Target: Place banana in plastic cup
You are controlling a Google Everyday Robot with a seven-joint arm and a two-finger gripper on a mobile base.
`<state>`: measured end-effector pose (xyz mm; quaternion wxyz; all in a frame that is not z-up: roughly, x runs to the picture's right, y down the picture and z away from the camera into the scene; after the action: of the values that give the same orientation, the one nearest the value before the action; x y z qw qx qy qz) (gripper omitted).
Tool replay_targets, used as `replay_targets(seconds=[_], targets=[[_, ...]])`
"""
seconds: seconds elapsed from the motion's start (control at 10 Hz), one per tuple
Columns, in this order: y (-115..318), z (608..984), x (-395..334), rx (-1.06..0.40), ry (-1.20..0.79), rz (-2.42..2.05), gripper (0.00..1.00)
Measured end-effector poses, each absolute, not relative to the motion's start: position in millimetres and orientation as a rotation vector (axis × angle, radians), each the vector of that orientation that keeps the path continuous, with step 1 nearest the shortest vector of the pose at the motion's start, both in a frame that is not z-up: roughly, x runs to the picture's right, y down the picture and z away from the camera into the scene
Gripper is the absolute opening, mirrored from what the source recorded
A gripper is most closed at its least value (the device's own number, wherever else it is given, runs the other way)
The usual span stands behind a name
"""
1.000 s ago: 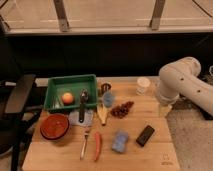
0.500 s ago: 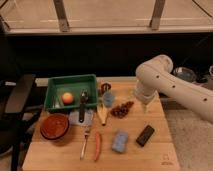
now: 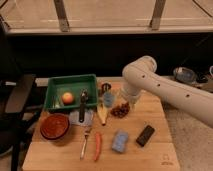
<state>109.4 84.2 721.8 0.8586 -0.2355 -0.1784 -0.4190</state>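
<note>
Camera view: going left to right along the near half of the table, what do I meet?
Red bowl, fork, carrot, blue sponge, black block. The gripper hangs farther back, over the grapes.

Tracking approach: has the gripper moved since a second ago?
Yes. The gripper has swung left, toward the green tray, now by the grapes and plastic cup.

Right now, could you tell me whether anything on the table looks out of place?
The dark utensil straddles the front rim of the green tray, half in, half out. The gripper hangs by the plastic cup.
</note>
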Motion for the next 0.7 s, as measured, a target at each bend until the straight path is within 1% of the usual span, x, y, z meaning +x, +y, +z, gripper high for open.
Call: replay_targets(seconds=[0.4,0.7], targets=[[84.7,722.3,109.1,-0.5,-0.371,-0.884,0.65],[87.0,730.7,83.4,-0.522,-0.387,-1.044,0.65]])
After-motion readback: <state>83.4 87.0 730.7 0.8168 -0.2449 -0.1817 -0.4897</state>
